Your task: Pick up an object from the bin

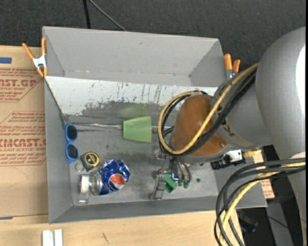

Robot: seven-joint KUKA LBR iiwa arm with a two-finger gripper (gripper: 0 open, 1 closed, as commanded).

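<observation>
My gripper [170,182] is low over the bin's front middle, under the orange wrist cover. It is open, and a small green block [169,184] lies on the floor between its fingers, one finger [157,187] to its left and the other to its right. A crushed blue Pepsi can [109,177] lies to the left of the gripper, well apart from it. A pale green cup [137,129] lies on its side behind the gripper, toward the bin's middle.
Blue sunglasses [71,142] lie along the left wall. A small round black and yellow thing [90,160] sits beside the can. The arm and its cables cover the bin's right side. The front wall is close to the gripper.
</observation>
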